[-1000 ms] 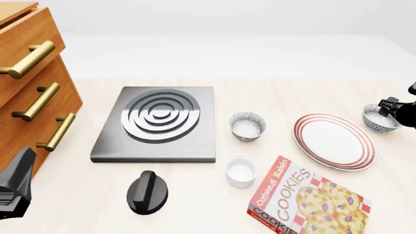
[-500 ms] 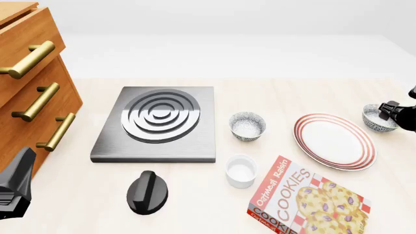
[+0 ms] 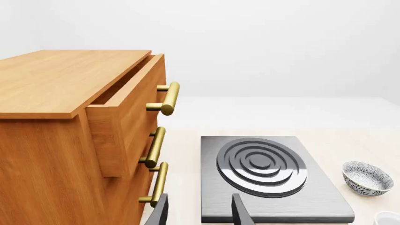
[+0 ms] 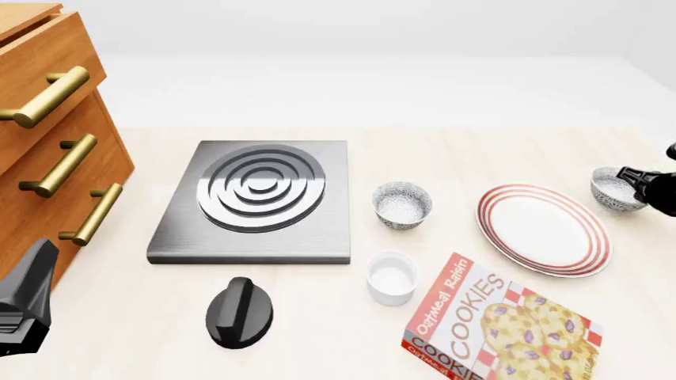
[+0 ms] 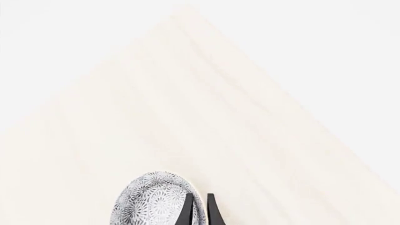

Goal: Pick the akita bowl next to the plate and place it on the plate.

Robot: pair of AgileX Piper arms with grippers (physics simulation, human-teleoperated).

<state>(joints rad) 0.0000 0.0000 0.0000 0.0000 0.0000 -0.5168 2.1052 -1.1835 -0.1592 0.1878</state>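
The akita bowl (image 4: 613, 190), speckled grey and white, is just right of the red-ringed white plate (image 4: 543, 229). My right gripper (image 4: 632, 178) reaches in from the right edge, its fingers closed on the bowl's right rim. In the right wrist view the two dark fingertips (image 5: 187, 209) pinch the rim of the akita bowl (image 5: 154, 202), with only a thin gap between them. My left gripper (image 3: 200, 213) is open and holds nothing. It hangs low at the front left (image 4: 27, 305), beside the drawers.
A look-alike speckled bowl (image 4: 403, 203) stands between the plate and the grey burner (image 4: 259, 201). A white cup (image 4: 391, 277), a cookie box (image 4: 496, 324) and a black knob (image 4: 239, 312) lie in front. The wooden drawer cabinet (image 4: 53, 150) fills the left side, its top drawer ajar.
The right arm has lowered slightly at the right edge. Its fingers have settled on the bowl's rim, and the bowl has shifted slightly. The left arm has not moved.
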